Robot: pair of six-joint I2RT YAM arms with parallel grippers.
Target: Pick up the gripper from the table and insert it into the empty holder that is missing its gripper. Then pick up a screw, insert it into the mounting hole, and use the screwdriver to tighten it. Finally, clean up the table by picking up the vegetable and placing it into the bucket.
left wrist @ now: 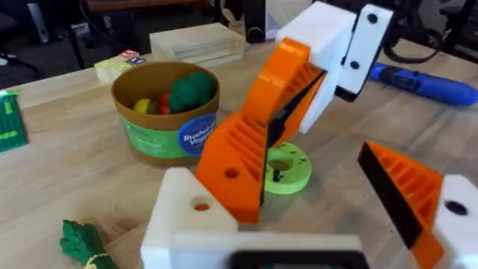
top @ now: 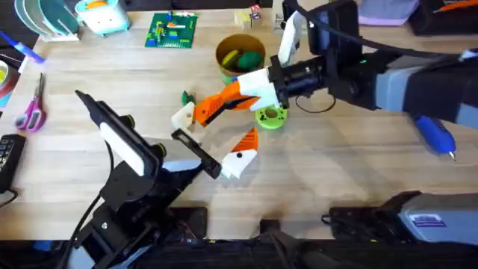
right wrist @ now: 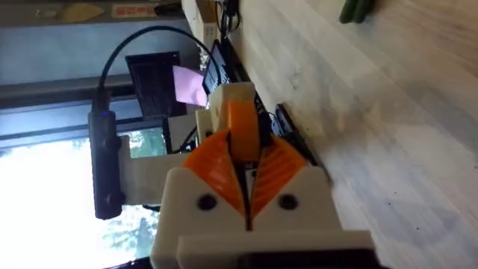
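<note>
Right gripper (top: pixel 213 109): pinching the loose orange gripper (left wrist: pixel 237 168) against the white holder (left wrist: pixel 187 217)
Left gripper (top: pixel 213 138): spread (one tip bare)
Bucket (top: pixel 240 54): holds toys

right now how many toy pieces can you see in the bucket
3: a yellow piece near the rim of the bucket, a small red piece beside it, and a larger dark green piece. More may lie hidden underneath.
</note>
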